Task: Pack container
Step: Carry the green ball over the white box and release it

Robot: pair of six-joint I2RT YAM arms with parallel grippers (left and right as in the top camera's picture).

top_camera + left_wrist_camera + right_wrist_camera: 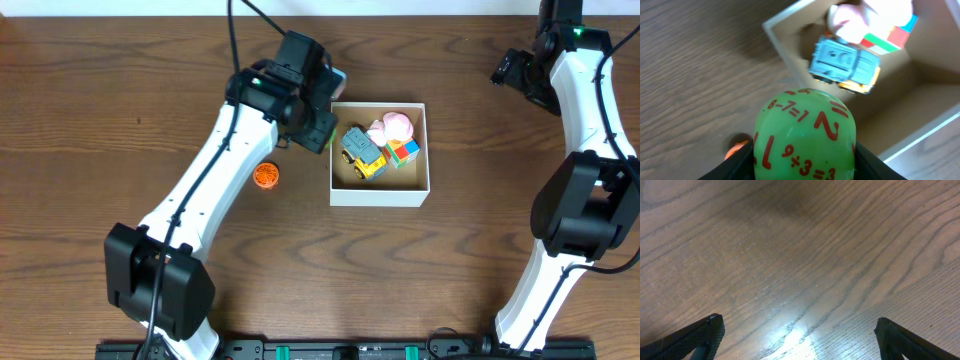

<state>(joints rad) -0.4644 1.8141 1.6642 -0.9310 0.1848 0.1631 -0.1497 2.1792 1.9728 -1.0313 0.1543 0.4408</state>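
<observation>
**Overhead, left-wrist and right-wrist views.** A brown wood-grain surface carries everything.

The white left arm runs from the 7 o'clock edge of the overhead view up toward centre. The white right arm rises along the 3 o'clock edge.

The container, a square shallow box with white outer walls and a brown cardboard floor, rests on the surface toward 2 o'clock of the overhead view's centre.

The left pincer is at the container's 10 o'clock corner, just outside the left wall. It is clamped on a green rounded toy printed with red arithmetic sums, one dark finger on each flank. From the wrist view the toy hangs over bare wood beside the container's corner (whether it overlaps the wall cannot be told).

The right pincer is well apart from the container at its 2 o'clock. Its fingers stand wide apart over bare wood.

Inside the container:
- a grey-and-yellow toy truck lies at 9 o'clock of the floor;
- a pink soft toy sits at 12 to 1 o'clock, against the far wall;
- a multi-coloured cube sits at 3 o'clock, touching the truck and the pink toy.

A small orange round toy lies on the surface at the container's 9 o'clock, beside the left arm.
</observation>
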